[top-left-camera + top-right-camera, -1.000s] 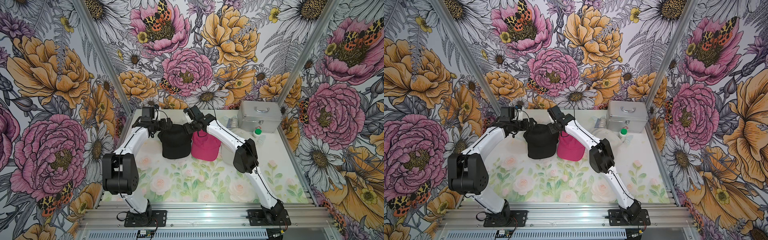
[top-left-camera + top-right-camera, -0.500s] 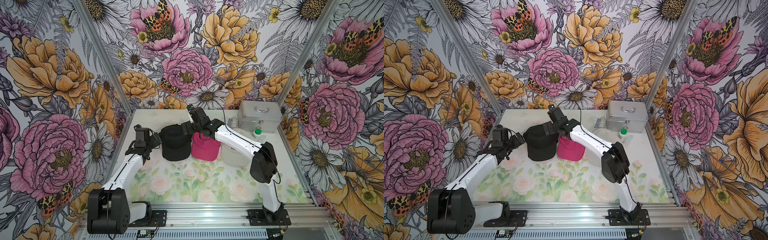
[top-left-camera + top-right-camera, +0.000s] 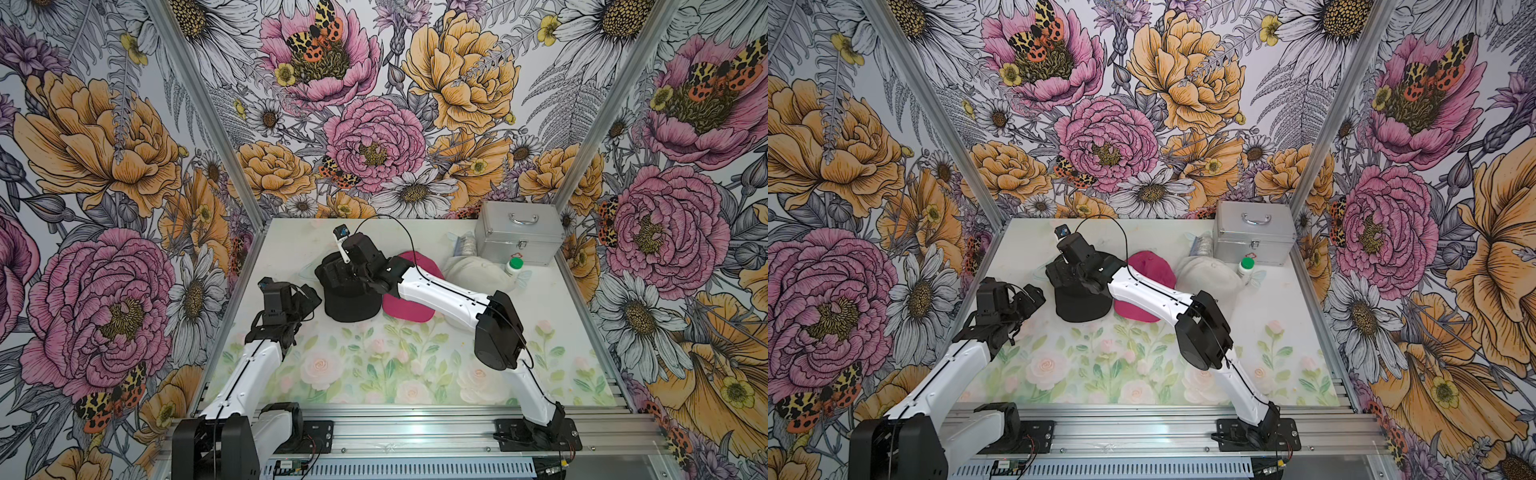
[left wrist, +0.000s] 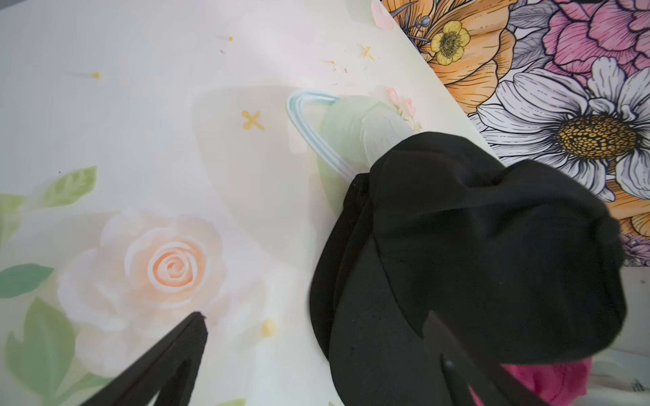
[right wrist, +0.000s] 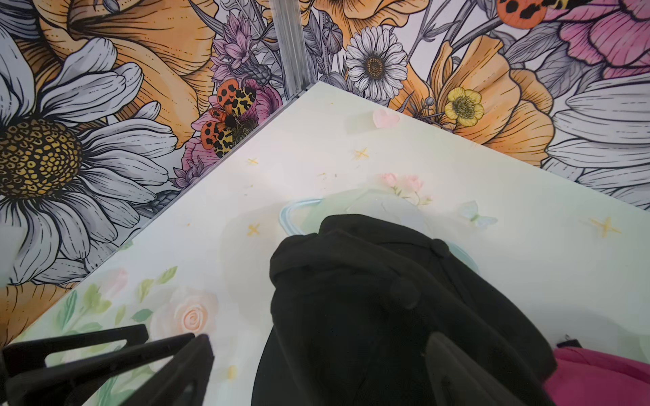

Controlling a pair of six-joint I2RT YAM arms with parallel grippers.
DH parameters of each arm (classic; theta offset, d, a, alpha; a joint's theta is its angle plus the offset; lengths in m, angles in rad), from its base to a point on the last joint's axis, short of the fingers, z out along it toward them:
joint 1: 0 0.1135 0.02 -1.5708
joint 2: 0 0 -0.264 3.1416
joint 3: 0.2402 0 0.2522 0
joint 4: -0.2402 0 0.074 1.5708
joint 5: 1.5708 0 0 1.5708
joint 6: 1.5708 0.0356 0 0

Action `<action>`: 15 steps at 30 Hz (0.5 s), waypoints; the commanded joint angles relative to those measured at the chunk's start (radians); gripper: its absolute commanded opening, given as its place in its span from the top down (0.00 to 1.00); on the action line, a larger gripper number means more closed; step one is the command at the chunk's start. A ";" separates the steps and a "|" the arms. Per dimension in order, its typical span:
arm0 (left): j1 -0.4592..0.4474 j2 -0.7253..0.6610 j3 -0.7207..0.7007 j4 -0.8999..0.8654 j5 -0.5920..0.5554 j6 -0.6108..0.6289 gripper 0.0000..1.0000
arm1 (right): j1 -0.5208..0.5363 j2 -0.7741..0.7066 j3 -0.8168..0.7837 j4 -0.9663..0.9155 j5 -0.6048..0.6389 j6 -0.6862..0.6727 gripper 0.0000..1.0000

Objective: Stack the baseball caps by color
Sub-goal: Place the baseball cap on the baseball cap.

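**While both jaws stand wide, the caps lie grouped by colour at the back**

Where the desk (image 3: 415,374) meets the floral walls at left, back and right, you have little margin. The silver case (image 3: 517,237) fills the back right corner, and the green-lidded bottle (image 3: 514,266) stands just in front of it. The front half, toward the arm bases, is your open room.

The black caps (image 3: 351,305) sit stacked left of centre. The pink cap (image 3: 409,311) touches their right side, and the cream caps (image 3: 473,274) lie beyond it, beside the bottle.

Your right gripper (image 5: 320,339) hangs over the black stack, jaws spread wide, clamping nothing. Your left gripper (image 4: 315,316) sits just beside the stack's left brim, jaws equally wide and empty.

A small red mark on the case front is too small to read.
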 commanded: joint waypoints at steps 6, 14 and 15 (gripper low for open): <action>-0.010 0.000 -0.009 0.022 -0.003 -0.059 0.01 | 0.005 0.066 0.116 0.016 -0.023 0.029 0.04; -0.004 0.062 -0.015 0.084 0.092 -0.070 0.01 | 0.009 -0.018 0.073 0.017 -0.029 0.060 0.01; -0.002 0.072 -0.018 0.103 0.111 -0.079 0.01 | 0.009 -0.025 0.074 0.017 -0.060 0.058 0.01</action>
